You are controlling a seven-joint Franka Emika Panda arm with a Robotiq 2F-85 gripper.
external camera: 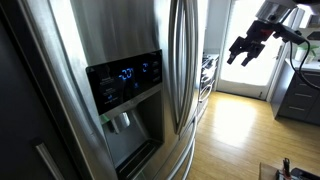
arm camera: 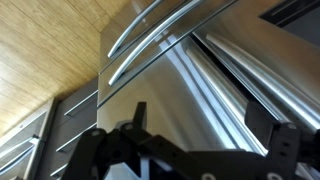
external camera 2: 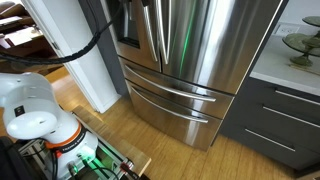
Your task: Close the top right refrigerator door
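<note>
gripper [external camera: 241, 56] held apart in open air, well away from the top right refrigerator door [external camera 2: 230, 40], touching nothing.

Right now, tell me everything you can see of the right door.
The right door is a tall plain panel of brushed steel, upright, with no dispenser. A long curved bar handle runs down its inner edge, beside the dispenser door. Its bottom edge lines up with that door's, above the drawer, so it looks shut or nearly so. The open gripper hangs apart from it.
</note>
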